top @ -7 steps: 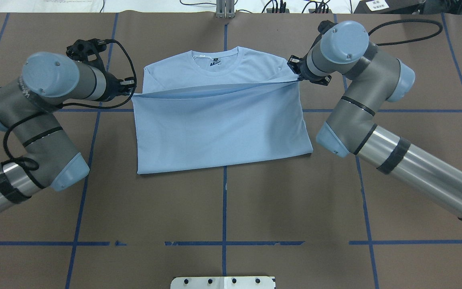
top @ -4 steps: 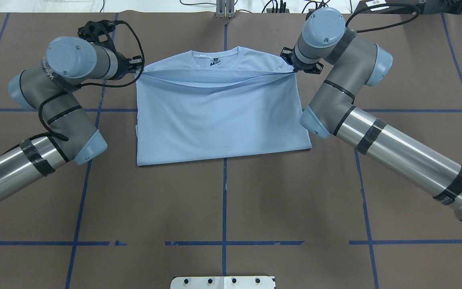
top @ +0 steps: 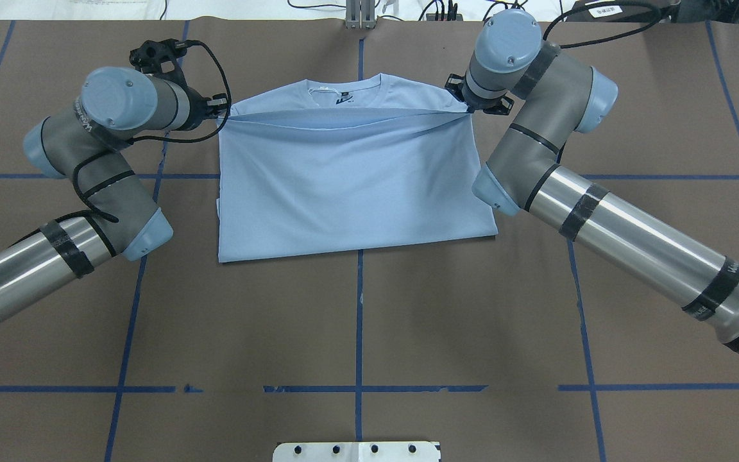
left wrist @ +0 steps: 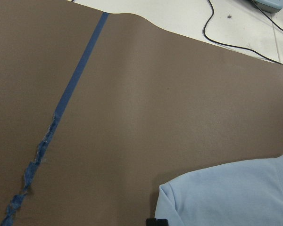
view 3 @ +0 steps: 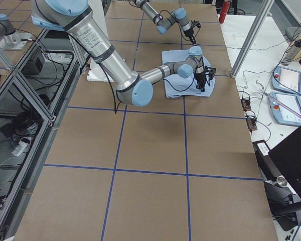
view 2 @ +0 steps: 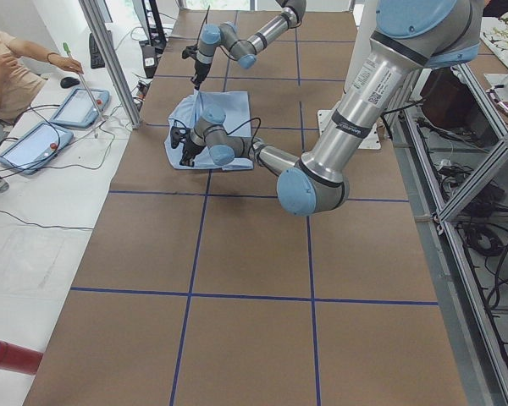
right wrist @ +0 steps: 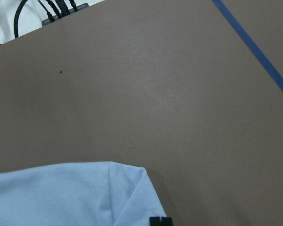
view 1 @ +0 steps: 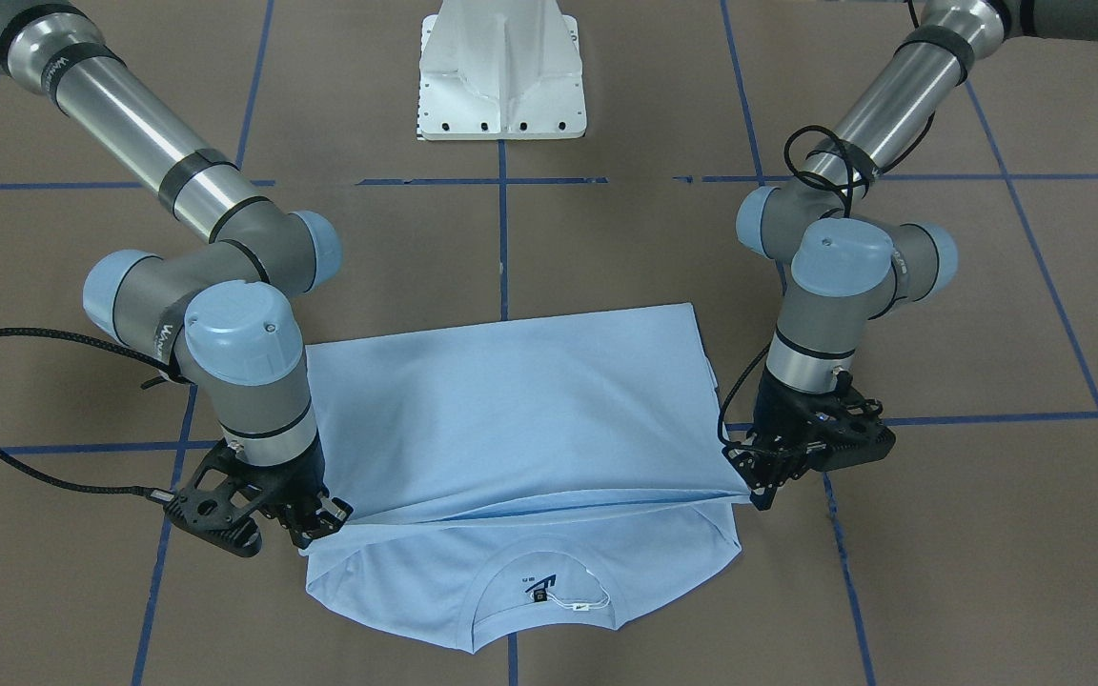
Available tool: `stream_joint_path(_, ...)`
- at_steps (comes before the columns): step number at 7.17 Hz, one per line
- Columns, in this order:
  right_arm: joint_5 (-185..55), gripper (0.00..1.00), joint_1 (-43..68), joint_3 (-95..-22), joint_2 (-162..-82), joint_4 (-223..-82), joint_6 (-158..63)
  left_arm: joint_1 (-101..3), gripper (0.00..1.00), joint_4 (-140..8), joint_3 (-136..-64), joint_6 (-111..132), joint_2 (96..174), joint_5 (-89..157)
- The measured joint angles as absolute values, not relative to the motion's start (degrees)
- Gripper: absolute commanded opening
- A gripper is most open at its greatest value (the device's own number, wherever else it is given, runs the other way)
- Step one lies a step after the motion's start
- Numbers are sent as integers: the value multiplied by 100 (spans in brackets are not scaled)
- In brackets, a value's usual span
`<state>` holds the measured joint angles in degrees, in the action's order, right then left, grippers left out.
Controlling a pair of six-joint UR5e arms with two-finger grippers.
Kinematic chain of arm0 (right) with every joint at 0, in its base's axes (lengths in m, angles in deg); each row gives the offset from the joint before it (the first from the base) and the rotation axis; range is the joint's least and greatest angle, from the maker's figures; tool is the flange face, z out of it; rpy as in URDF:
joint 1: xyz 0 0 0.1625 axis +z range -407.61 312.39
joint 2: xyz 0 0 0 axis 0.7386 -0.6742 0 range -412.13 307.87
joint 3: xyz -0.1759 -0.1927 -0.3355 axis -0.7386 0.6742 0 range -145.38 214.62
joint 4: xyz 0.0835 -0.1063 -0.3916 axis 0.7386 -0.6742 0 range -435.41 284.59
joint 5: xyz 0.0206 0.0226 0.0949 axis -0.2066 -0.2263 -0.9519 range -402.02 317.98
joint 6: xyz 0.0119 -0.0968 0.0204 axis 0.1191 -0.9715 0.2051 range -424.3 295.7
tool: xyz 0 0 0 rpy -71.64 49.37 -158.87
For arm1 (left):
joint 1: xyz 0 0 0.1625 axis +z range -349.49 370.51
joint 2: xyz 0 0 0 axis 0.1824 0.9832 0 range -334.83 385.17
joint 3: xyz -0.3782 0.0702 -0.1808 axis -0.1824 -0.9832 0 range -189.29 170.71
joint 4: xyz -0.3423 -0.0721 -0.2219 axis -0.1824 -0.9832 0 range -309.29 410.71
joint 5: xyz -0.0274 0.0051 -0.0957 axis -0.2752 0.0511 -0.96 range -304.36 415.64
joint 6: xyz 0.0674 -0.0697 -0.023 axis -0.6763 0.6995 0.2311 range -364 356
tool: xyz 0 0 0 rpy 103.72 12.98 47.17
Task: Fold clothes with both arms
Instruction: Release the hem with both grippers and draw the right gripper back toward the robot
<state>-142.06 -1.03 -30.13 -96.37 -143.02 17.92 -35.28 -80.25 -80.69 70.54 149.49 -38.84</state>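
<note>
The light blue T-shirt [view 2: 233, 106] lies toward 12 o'clock on the table [view 2: 254, 254]; the left gripper [view 2: 184, 157] is at its 10 o'clock corner, the right gripper [view 2: 195, 81] at its 2 o'clock corner.

T-shirt [top: 356, 186] chest hidden under its folded-over layer, neck label [view 1: 540, 595] lettering too small to read

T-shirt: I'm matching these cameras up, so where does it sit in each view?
Front-facing: T-shirt lower centre, neck label at bottom.
Overhead: T-shirt upper centre, label at top.
Left: T-shirt small, upper left of centre.
Right: T-shirt small, upper right of centre.
Left wrist: T-shirt edge, bottom right.
Right wrist: T-shirt edge, bottom left.
Landmark, fixed views only: white base.
</note>
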Motion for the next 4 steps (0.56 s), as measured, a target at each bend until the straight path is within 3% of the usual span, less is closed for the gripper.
stream_joint_path(2, -14217, 32, -71, -3043, -9636, -14108, 1663, -3536, 58, -8204, -7956, 7024, 14948, -3886)
stream_joint_path(4, -14509, 44, 31, -3573, -9910, -14068, 1541, -3574, 58, -8342, -8141, 7022, 14868, -3910)
